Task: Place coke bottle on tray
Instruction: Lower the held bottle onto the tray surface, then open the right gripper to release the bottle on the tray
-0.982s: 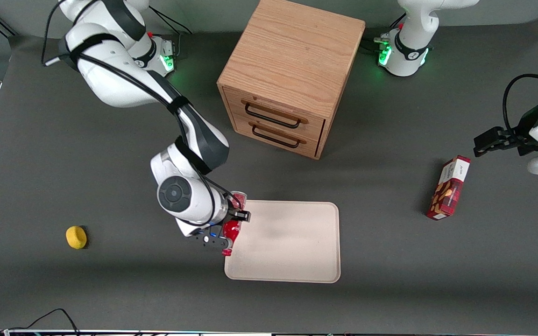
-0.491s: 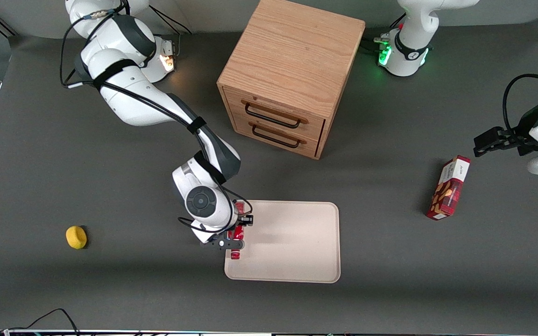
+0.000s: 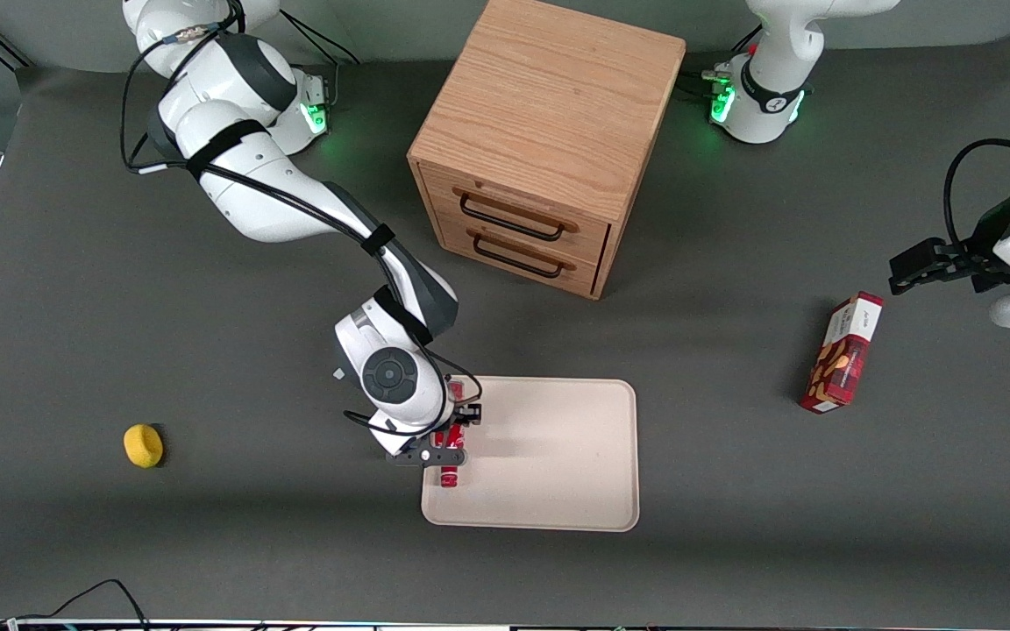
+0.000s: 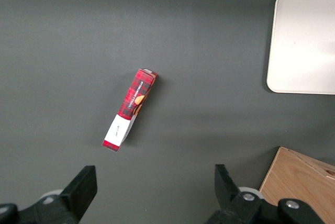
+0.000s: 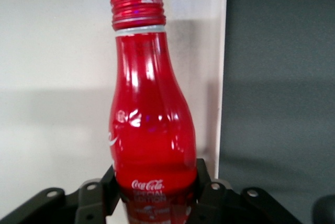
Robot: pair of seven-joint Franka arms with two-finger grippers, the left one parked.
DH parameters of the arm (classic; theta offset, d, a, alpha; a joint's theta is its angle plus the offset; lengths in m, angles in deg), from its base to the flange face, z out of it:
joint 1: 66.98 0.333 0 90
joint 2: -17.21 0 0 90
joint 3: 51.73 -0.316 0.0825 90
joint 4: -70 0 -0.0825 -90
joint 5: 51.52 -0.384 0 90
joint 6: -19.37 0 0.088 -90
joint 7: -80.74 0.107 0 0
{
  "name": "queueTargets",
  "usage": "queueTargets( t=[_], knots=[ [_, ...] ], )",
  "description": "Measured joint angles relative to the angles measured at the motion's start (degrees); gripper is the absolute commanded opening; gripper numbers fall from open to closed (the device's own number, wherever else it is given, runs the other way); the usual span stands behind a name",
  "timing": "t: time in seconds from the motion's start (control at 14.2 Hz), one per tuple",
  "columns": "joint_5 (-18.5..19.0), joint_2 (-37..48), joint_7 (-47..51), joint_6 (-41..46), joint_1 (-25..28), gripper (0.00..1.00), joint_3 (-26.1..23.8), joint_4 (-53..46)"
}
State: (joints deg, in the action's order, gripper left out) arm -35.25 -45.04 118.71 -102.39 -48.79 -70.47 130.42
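The right arm's black two-finger hand (image 3: 446, 445) is over the tray's edge at the working arm's end, and it is pinching the slim red contour coke bottle with the white script logo and red ribbed cap (image 5: 149, 114). In the wrist view the black fingers (image 5: 207, 185) press against the bottle's lower body on both sides, just at the logo. In the front view the bottle (image 3: 448, 469) shows partly under the hand, its cap end pointing toward the front camera, so it lies tilted or flat in the grip rather than upright. It sits above the large flat beige rectangular tray with rounded corners and a low rim (image 3: 558, 456), just inside that rim; the wrist view shows the pale tray surface (image 5: 52, 77) under the bottle and the rim right beside it. Whether the bottle touches the tray, I cannot tell.

Around the dark grey counter (image 3: 119, 543): a light oak two-drawer cabinet with black handles (image 3: 549, 140) farther from the camera than the tray, a red plaid rectangular snack box (image 3: 842, 353) toward the parked arm's end, and a small yellow rounded lump (image 3: 143, 445) toward the working arm's end.
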Motion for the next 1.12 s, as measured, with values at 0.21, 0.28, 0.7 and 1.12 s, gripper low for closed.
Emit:
queueTargets(
  t=[0.21, 0.28, 0.7, 1.12],
  knots=[
    [0.20, 0.00, 0.00, -0.04, 0.00, 1.00, -0.01, 0.00],
    [0.23, 0.00, 0.00, -0.05, 0.00, 1.00, -0.01, 0.00],
    [0.32, 0.00, 0.00, -0.07, 0.00, 1.00, -0.02, 0.01],
    [0.34, 1.08, 0.00, -0.86, -0.10, 1.00, -0.25, -0.64]
  ],
)
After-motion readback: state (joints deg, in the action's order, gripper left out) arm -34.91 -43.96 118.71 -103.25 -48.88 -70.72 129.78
